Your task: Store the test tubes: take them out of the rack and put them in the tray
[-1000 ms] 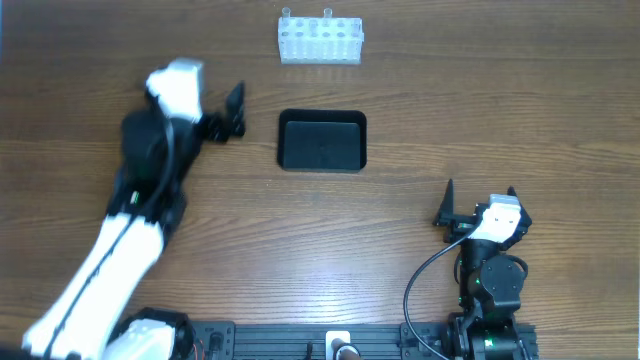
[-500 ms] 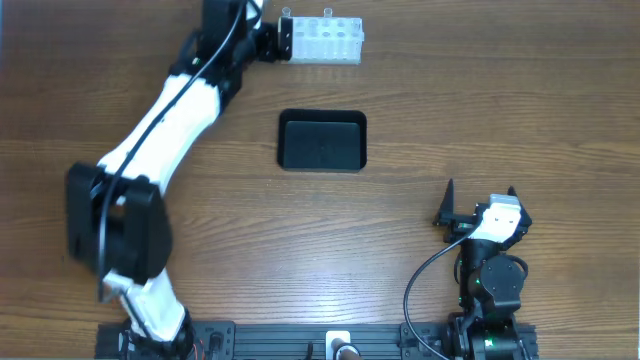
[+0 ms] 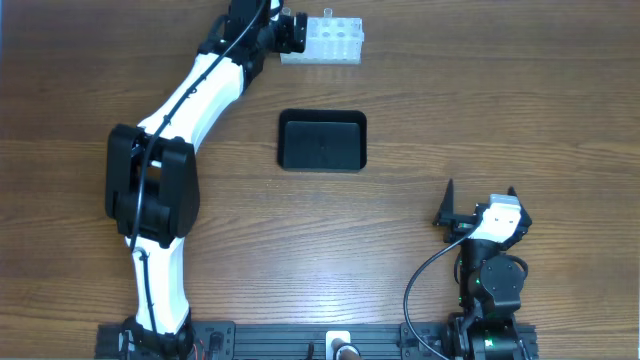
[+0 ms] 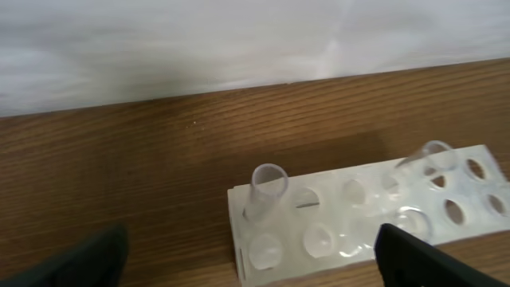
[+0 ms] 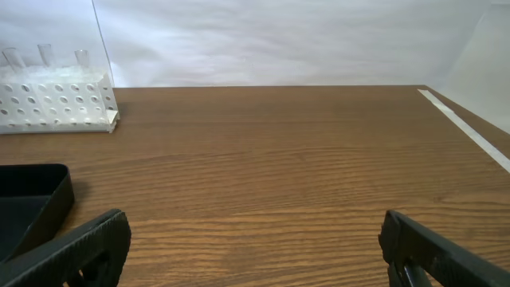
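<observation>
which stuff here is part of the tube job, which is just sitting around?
Job: rack, tubes, tray, left gripper open at the rack.
Not in it: right gripper, open near its base; table.

Left arm (image 3: 203,82) white with black joints; right arm (image 3: 490,280) black, white-capped, cable (image 3: 418,280) looping.

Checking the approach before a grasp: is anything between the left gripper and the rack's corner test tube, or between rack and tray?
Nothing visible does. The open left gripper faces the test tube directly, and only bare table lies between the rack and the tray.
</observation>
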